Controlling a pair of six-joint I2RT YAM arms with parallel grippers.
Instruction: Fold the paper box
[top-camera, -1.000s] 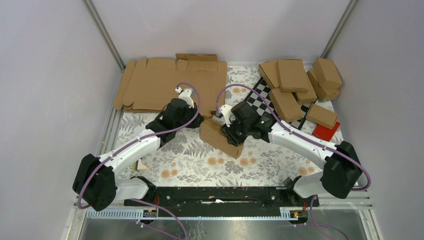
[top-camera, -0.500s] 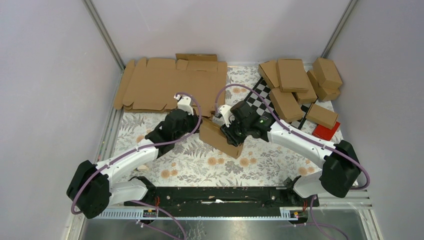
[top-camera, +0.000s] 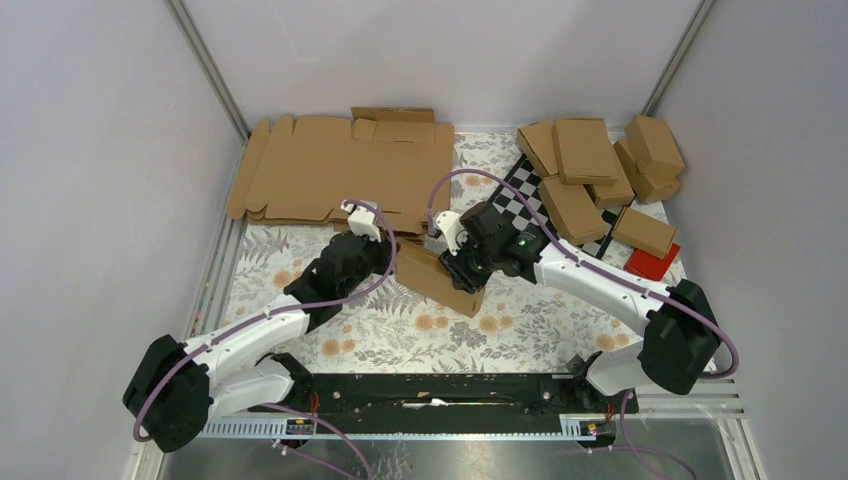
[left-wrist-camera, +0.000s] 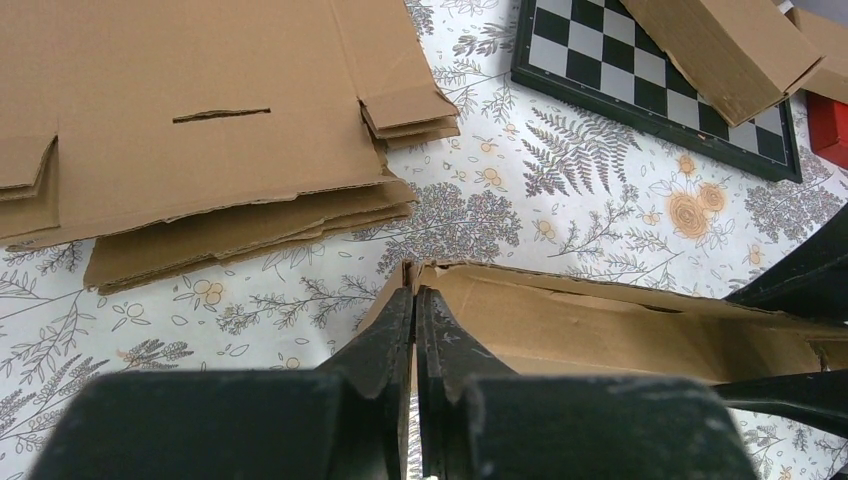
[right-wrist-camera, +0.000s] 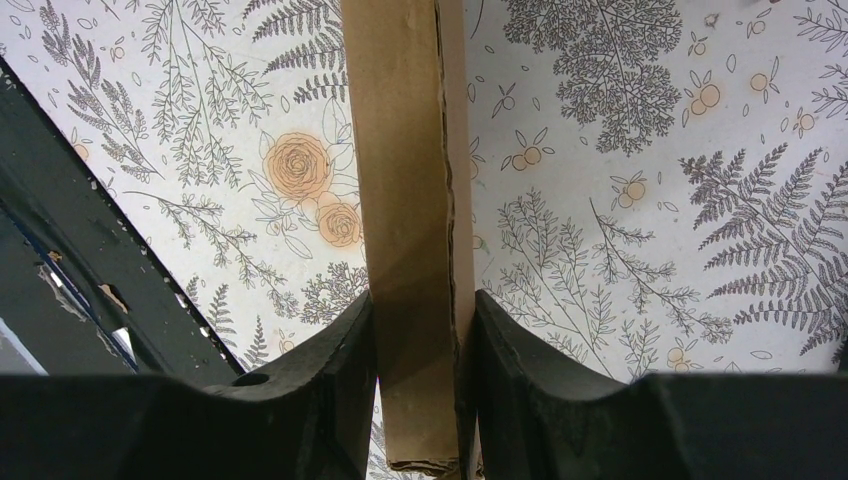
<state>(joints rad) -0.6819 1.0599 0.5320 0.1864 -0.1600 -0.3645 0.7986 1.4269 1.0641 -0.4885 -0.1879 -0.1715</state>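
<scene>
The paper box is a slim brown carton, partly formed, held up above the floral mat at the centre. My left gripper is at its left end. In the left wrist view the left gripper is shut, its tips pinching the end edge of the box, whose open inside faces the camera. My right gripper is at the box's right part. In the right wrist view the right gripper is shut across the narrow width of the box.
A stack of flat cardboard blanks lies at the back left, also in the left wrist view. Several folded boxes sit at the back right on a chequered board. A red block lies at the right.
My left arm has drawn back toward the near side and its wrist has dropped lower. The box has shifted slightly left. My right gripper has kept its hold.
</scene>
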